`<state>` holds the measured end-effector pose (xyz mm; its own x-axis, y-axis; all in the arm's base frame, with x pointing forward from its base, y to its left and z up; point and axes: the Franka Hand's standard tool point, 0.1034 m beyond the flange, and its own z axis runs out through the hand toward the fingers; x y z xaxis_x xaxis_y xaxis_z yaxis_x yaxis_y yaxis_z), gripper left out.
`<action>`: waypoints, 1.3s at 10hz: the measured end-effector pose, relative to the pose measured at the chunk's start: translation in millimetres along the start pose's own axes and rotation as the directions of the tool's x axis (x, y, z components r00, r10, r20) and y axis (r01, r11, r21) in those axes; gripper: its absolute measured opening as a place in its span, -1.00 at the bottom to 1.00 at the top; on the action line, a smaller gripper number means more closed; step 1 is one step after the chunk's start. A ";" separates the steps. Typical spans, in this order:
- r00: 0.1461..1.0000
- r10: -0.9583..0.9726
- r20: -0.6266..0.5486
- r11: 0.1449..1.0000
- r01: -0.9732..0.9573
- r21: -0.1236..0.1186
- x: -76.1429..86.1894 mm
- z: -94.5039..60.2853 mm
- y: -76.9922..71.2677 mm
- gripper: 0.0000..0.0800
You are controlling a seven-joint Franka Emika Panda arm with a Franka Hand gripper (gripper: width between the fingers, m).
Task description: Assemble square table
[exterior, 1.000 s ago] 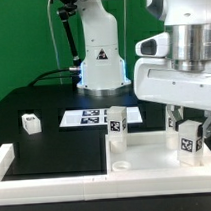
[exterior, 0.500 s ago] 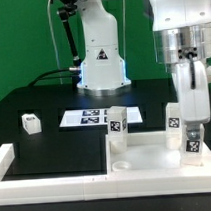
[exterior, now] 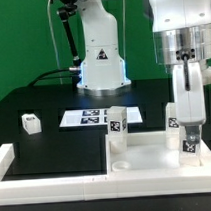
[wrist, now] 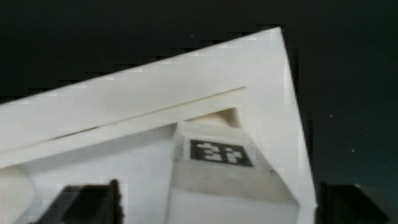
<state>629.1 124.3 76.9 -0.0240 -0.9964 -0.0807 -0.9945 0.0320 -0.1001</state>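
Observation:
The square table's white panel lies at the front of the exterior view's right. Three white tagged legs stand upright on it: one at its left back corner, one behind my gripper, and one at the front right. My gripper hangs over that front right leg. In the wrist view the leg stands between my dark fingers, with a gap on each side. The gripper is open. A fourth leg lies loose on the black table at the exterior view's left.
The marker board lies flat in front of the arm's base. A white border rail runs along the left and front of the black table. A black cable hangs at the back left.
My wrist has turned less than a quarter turn over the front right leg, so the hand now shows narrow. Since half a second ago it has barely moved. The front right leg has turned in place; the others stand as before.

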 end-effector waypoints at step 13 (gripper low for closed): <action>0.386 -0.922 -0.031 0.387 0.919 -0.078 9.2 -1.1 -9.6 0.16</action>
<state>638.3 114.7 78.1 0.9046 -0.4161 0.0920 -0.4146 -0.9093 -0.0360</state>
